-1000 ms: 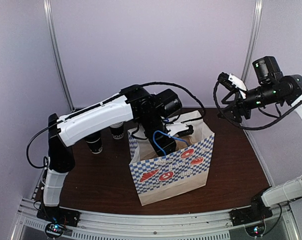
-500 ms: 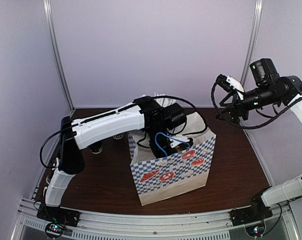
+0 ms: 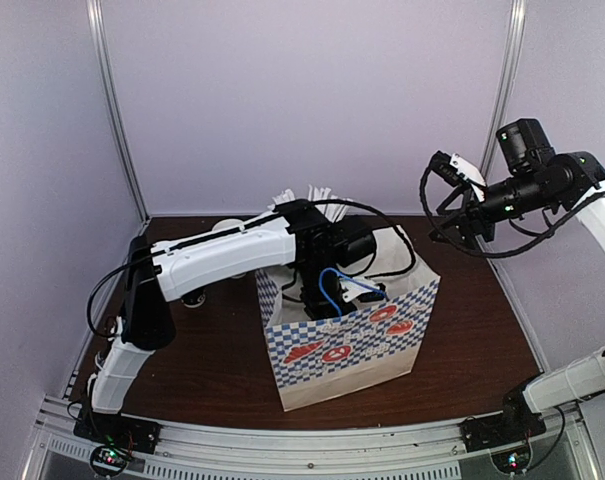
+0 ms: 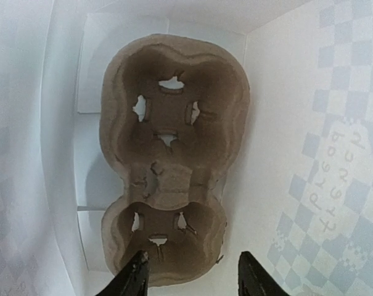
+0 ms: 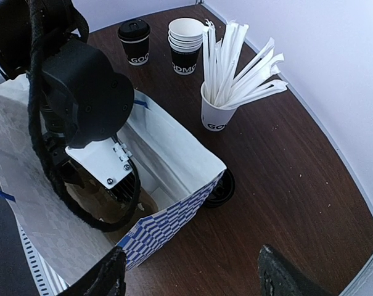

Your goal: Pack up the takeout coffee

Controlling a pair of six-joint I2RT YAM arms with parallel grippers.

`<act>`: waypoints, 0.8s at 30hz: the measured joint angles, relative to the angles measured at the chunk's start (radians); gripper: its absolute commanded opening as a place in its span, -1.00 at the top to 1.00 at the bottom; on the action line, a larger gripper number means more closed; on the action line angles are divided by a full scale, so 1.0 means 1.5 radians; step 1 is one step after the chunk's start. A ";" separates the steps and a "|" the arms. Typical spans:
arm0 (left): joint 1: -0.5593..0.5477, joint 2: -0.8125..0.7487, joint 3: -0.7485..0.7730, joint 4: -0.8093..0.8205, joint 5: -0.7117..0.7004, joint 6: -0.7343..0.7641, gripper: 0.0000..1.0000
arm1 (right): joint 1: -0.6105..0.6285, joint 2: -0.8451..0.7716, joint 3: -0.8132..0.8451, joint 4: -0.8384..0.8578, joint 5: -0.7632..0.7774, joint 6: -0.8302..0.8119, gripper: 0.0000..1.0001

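Done so far: we see a pulp cup carrier (image 4: 174, 142) lying flat at the bottom of the checkered paper bag (image 3: 347, 345).
Left gripper (image 4: 192, 274): inside the bag, fingers parted over the carrier's near edge, gripping nothing.
Right gripper (image 5: 192, 274): raised aside, spread wide, empty.
Takeout coffee (image 5: 135, 42): lidded, on the table left of the bag, beside the stack of lidless cups (image 5: 186, 46).
Left to do: by our reckoning, packing the coffee itself.

Matt rough pulp tray (image 4: 174, 179); paper bag (image 3: 342, 345); dark wood table (image 3: 212, 365).

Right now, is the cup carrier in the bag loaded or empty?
Empty: left wrist view shows both cup carrier wells bare; the takeout coffee stands on the table, outside the bag.
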 measured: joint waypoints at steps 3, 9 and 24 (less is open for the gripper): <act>0.000 0.000 0.003 -0.001 -0.001 0.000 -0.06 | 0.000 0.001 -0.002 0.000 -0.001 0.000 -0.46; 0.000 -0.020 0.032 0.008 0.002 0.016 -0.11 | -0.003 0.002 -0.002 0.000 -0.006 0.000 -0.46; 0.001 -0.335 -0.049 0.180 -0.038 0.082 -0.29 | -0.003 0.010 -0.002 -0.007 -0.051 -0.006 -0.44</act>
